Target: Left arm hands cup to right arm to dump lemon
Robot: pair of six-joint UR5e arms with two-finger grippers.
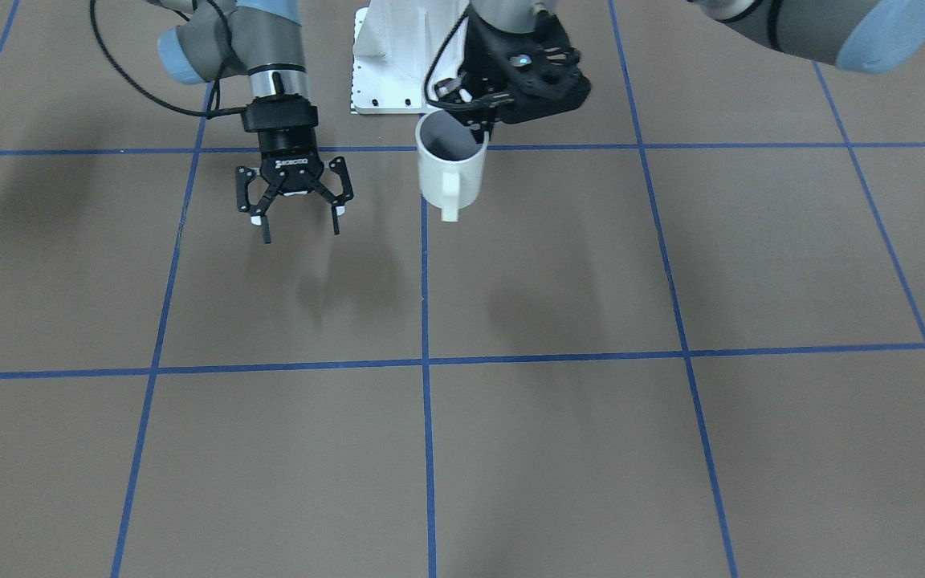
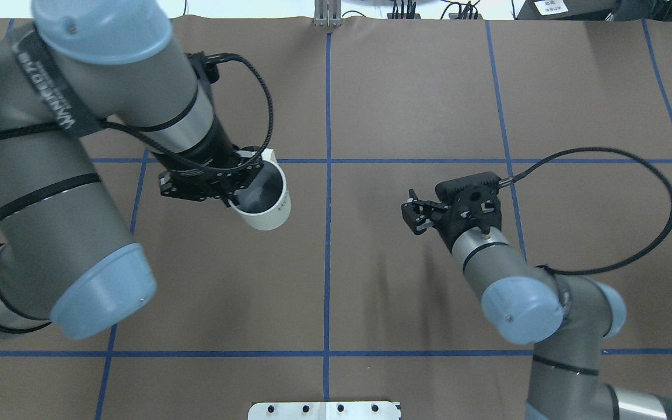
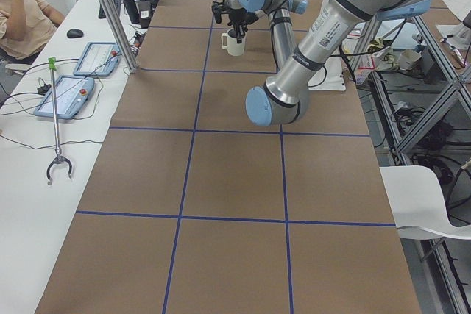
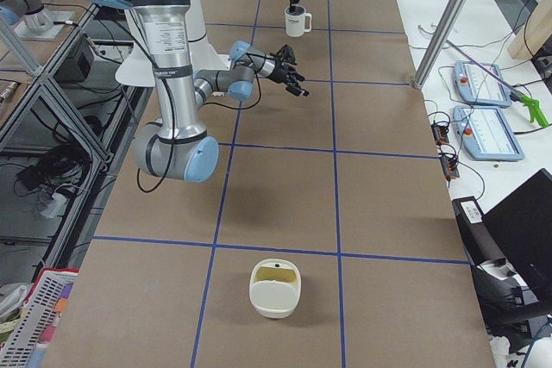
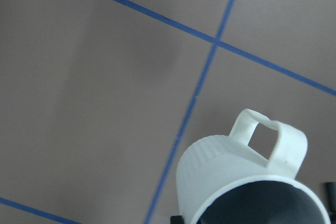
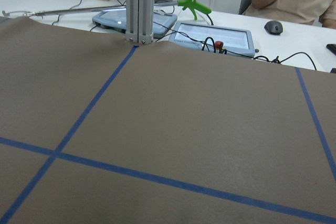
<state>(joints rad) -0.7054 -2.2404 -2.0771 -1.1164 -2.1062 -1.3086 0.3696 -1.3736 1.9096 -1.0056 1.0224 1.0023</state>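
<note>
My left gripper (image 1: 474, 132) is shut on the rim of the off-white cup (image 1: 450, 164), one finger inside and one outside, and holds it upright above the table. The cup's handle points away from the robot's base. In the overhead view the left gripper (image 2: 241, 192) holds the cup (image 2: 266, 207), whose inside looks grey. No lemon shows in any view. The cup fills the lower right of the left wrist view (image 5: 236, 182). My right gripper (image 1: 301, 231) is open and empty; it also shows in the overhead view (image 2: 413, 217).
A white base plate (image 1: 398, 64) lies at the robot's edge of the table. A cream container (image 4: 276, 286) with a yellowish inside stands near the table's right end. A metal post (image 2: 327, 14) stands at the far edge, with control pendants (image 4: 483, 84) beyond it.
</note>
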